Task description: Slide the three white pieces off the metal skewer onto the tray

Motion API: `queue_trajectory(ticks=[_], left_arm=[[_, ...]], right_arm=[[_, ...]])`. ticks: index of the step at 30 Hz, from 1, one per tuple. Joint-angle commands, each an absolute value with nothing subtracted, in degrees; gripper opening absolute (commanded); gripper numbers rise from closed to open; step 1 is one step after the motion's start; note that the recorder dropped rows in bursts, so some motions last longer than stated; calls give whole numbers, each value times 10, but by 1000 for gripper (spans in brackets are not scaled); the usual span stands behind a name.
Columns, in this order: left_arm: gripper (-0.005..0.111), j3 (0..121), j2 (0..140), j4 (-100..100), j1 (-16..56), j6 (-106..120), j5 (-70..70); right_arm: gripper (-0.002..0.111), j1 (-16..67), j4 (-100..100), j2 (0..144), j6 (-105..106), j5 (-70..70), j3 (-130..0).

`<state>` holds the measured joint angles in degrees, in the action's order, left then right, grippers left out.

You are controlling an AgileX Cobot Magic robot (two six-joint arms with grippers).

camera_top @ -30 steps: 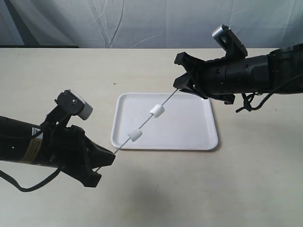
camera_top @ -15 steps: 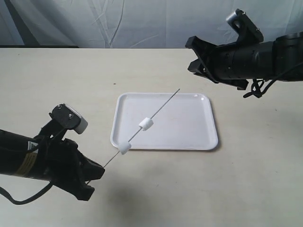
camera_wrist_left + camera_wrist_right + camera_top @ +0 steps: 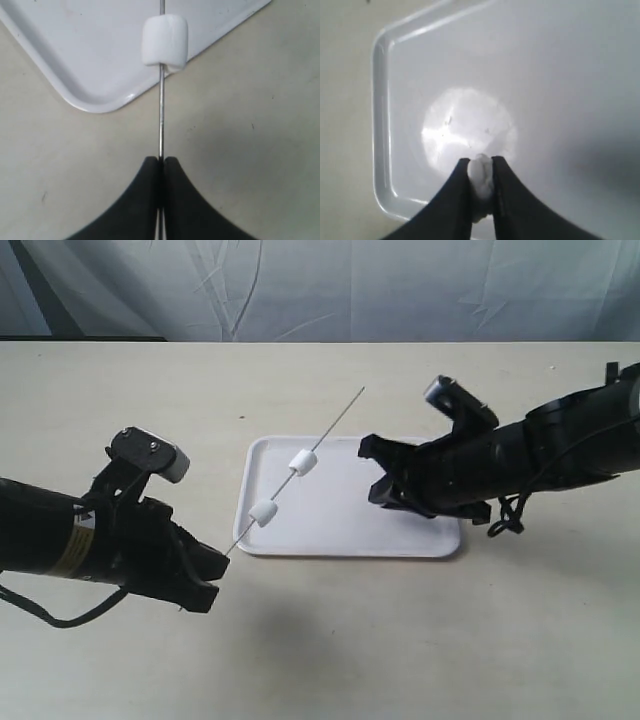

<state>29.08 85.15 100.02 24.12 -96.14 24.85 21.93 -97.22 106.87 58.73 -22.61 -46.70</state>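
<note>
Overall, the work surface is a matt beige tabletop (image 3: pixel 330 640), closed off at the rear by a creased pale cloth backdrop (image 3: pixel 350 290). The tray (image 3: pixel 340 525), white with rounded corners and a low rim, lies flat at the centre of the tabletop.

The left gripper (image 3: pixel 220 562) has its jaws pressed fully together on the lower end of the metal skewer (image 3: pixel 335 423). This thin grey rod rises at a slant over the left portion of the tray, and its upper tip is free. Two soft, rounded chunks are threaded on it, set apart from each other: the lower white piece (image 3: pixel 264 512) over the tray's left edge and the upper white piece (image 3: pixel 302 462) further up the rod.

The right gripper (image 3: pixel 368 472) hangs over the tray. Its jaws are narrowly parted and pinch the third white piece (image 3: pixel 481 175), which is squeezed between the fingertips.
</note>
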Motion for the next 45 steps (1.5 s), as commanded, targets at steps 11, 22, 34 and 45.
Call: queue_trajectory(ticks=[11,22,34,45], left_arm=[[0,305,888,999,242,-988,252],[0,329,888,999,242,-988,290],[0,333,888,999,242,-987,301],[0,340,887,999,242,-988,312]], right_arm=[[40,231,-999,1086,689,-352,-475],[40,231,-999,1054,721,-436,-501],[40,231,-999,1054,707,-425,-507],[40,231,-999,1054,685,-403,-518]])
